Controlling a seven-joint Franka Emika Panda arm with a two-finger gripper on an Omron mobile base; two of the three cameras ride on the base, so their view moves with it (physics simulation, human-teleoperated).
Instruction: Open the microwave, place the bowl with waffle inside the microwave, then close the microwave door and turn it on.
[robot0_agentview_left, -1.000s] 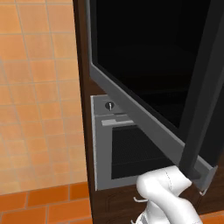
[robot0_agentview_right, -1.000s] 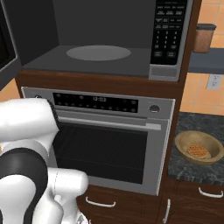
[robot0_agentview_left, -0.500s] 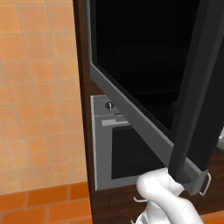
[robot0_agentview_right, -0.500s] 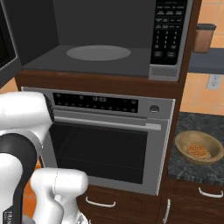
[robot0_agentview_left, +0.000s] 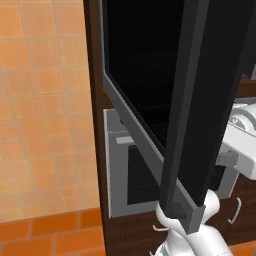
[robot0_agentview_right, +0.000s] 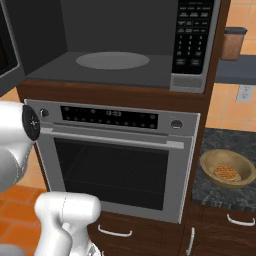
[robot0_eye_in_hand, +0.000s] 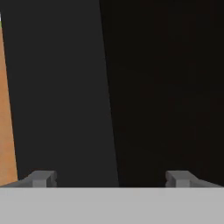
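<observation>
A: What sort of place are we looking at?

B: A home kitchen, rendered. A microwave (robot0_agentview_right: 120, 45) is sitting built into dark wood cabinetry, its cavity showing a round turntable plate (robot0_agentview_right: 112, 60) and a keypad (robot0_agentview_right: 192, 37) running down its right side.

A: And below it?

B: A grey oven (robot0_agentview_right: 115, 155) with a display strip and mesh window is sitting right beneath. Cabinet doors with curved metal handles (robot0_agentview_right: 115, 231) are running along the bottom.

A: Anything else pointing to a kitchen?

B: Orange tiles are covering the wall (robot0_agentview_left: 45, 110) and floor (robot0_agentview_left: 50, 235). A dark speckled bench (robot0_agentview_right: 225, 187) is carrying a wooden bowl (robot0_agentview_right: 227, 167) holding a waffle (robot0_agentview_right: 225, 173), and a brown canister (robot0_agentview_right: 233, 43) is standing further back.
</observation>
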